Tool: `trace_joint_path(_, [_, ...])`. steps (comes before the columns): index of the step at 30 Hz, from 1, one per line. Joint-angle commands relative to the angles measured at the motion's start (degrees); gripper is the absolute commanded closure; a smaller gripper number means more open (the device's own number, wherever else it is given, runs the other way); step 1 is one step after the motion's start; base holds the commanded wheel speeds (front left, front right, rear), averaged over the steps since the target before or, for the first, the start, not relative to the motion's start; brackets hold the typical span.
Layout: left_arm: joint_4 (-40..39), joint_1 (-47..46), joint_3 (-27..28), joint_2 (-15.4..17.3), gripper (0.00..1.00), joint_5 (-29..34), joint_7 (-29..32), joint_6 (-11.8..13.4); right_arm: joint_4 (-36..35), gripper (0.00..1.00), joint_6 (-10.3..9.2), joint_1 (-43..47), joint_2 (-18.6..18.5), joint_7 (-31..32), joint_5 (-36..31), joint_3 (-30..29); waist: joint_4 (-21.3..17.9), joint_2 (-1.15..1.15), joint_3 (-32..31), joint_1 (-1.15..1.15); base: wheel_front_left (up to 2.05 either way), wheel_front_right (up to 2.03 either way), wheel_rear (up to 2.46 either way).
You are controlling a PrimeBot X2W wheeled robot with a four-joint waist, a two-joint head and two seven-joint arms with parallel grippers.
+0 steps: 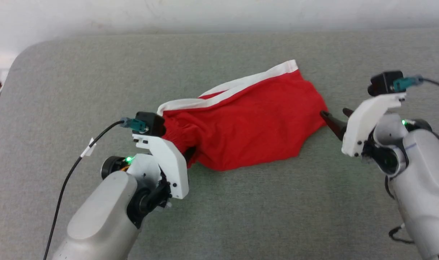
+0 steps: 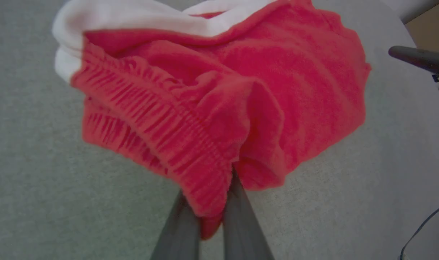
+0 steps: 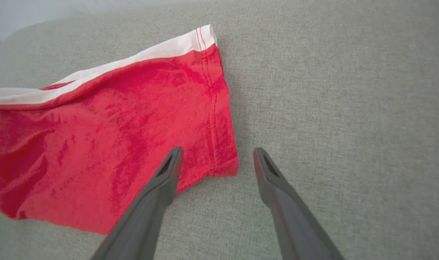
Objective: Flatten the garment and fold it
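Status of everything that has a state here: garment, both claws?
garment: not folded, bunched at its elastic end, smoother toward the hem end.
left claw: shut on the garment's elastic edge.
right claw: open, fingers either side of the garment's hem corner, gripping nothing.

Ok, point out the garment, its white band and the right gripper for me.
garment (image 1: pixel 255 122), head view, middle of the red cloth.
white band (image 3: pixel 132 60), right wrist view, midway along the strip.
right gripper (image 3: pixel 217 151), right wrist view, midway between its open fingertips.
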Motion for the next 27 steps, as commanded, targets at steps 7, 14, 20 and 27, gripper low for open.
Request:
trace_joint_path(7, [-7.1,-0.83,-1.17,0.49,1.0,2.07,-0.65,0.14,12.01,0.0,-0.04,-10.55,0.43,2.09,1.43,3.95,4.95,-0.01,5.18,-0.01,0.0,0.0,0.0])
trace_joint_path(14, [-9.84,-0.66,-1.71,0.75,1.0,2.4,-0.57,0.34,20.72,0.0,-0.04,-14.86,0.47,4.24,3.78,8.47,6.21,-0.01,6.84,-0.01,0.0,0.0,0.0])
trace_joint_path(20, [-10.21,0.07,-1.95,1.02,1.0,2.1,-0.64,0.22,25.5,1.0,-0.04,-14.51,1.32,11.89,8.62,11.37,6.38,-0.01,6.93,-0.01,0.0,0.0,0.0])
trace_joint_path(27, [-9.84,0.95,-1.49,1.84,1.0,1.81,-1.72,0.01,21.03,1.0,-0.04,-15.36,-0.92,8.72,10.72,15.81,5.57,-0.01,4.26,-0.01,0.0,0.0,0.0])
